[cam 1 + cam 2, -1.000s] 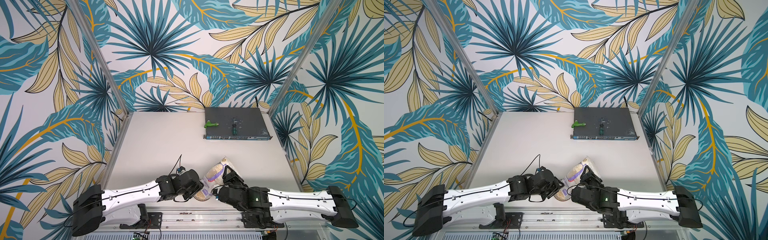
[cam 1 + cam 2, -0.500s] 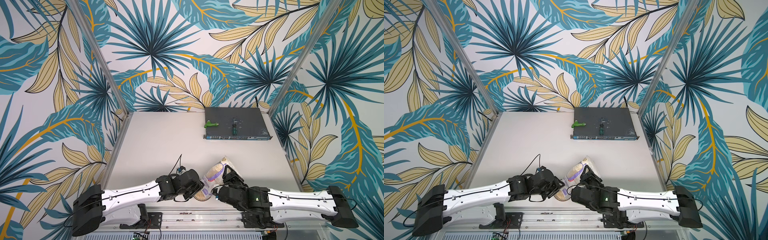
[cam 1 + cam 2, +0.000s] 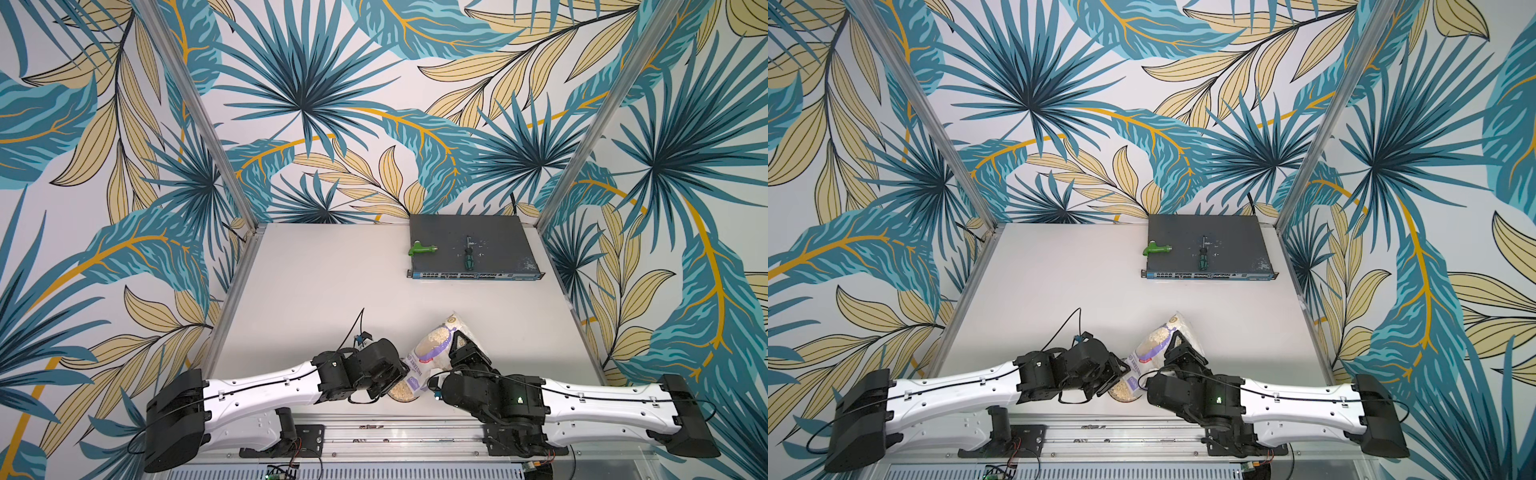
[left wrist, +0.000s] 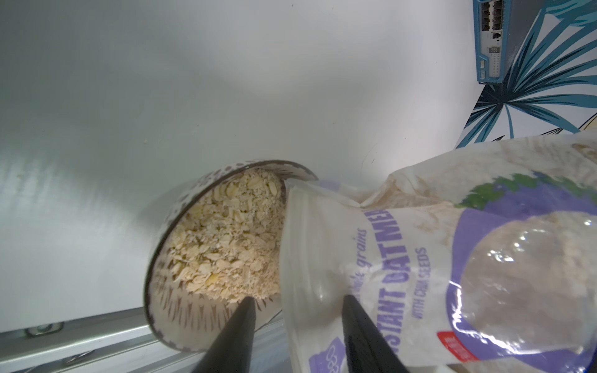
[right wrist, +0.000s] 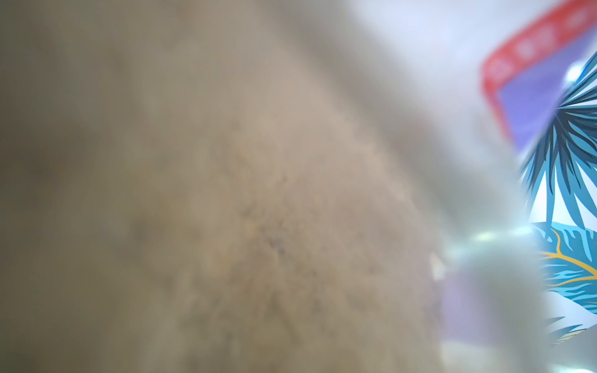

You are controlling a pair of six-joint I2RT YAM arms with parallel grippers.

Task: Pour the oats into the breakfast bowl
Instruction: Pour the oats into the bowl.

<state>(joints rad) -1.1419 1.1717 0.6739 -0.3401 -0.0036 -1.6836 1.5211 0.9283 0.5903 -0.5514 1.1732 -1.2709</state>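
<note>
Oats pouch [image 3: 432, 347] slants, long axis mouth-down over breakfast bowl [image 4: 164, 310], base raised; right gripper [image 3: 457, 343] jaws pinch it, left gripper [image 4: 297, 298] jaws spread at its mouth.

Bright light, glare on pouch [image 4: 504, 258], right wrist view blurred
</note>
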